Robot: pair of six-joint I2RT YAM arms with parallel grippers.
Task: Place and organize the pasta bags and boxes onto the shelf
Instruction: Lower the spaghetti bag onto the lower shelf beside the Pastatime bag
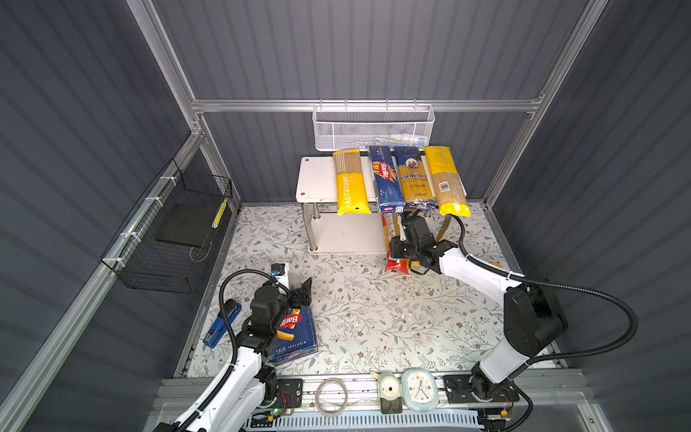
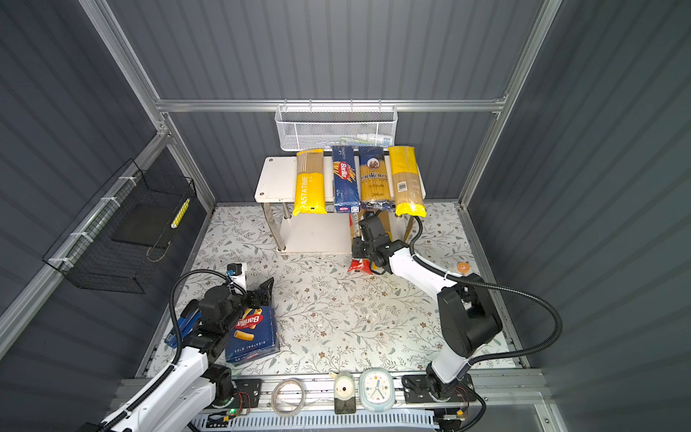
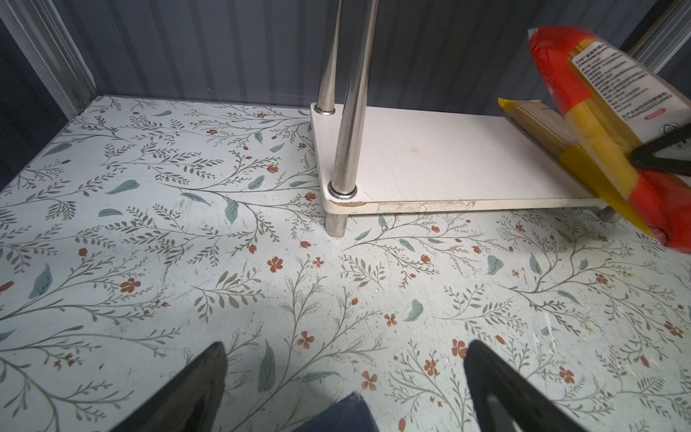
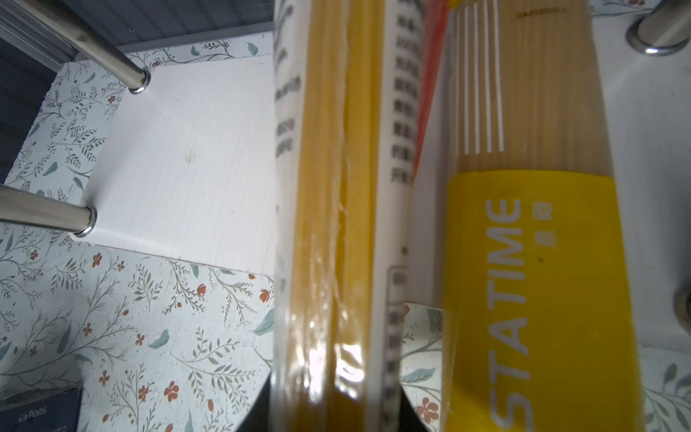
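My right pincer (image 1: 397, 248) is clamped tight across the long slim clear spaghetti bag with red ends (image 1: 395, 266). The bag shows yellow strands through the film and carries a white printed label. In both top views it sits at one o'clock from the table's middle, at the lower tier of the small white two-tier shelf on chrome legs (image 1: 316, 179). From my grip, one red end sticks out toward six o'clock, past the board's front edge. The rest runs toward twelve under the top board. Just at its three o'clock lies a yellow "PASTATIME" spaghetti bag (image 4: 531, 262). I cannot tell whether my bag rests on the board. My left pincer (image 3: 346, 348) gapes wide, holding nothing, above the wide dark-blue Barilla rigatoni carton (image 1: 295, 336) at seven o'clock.
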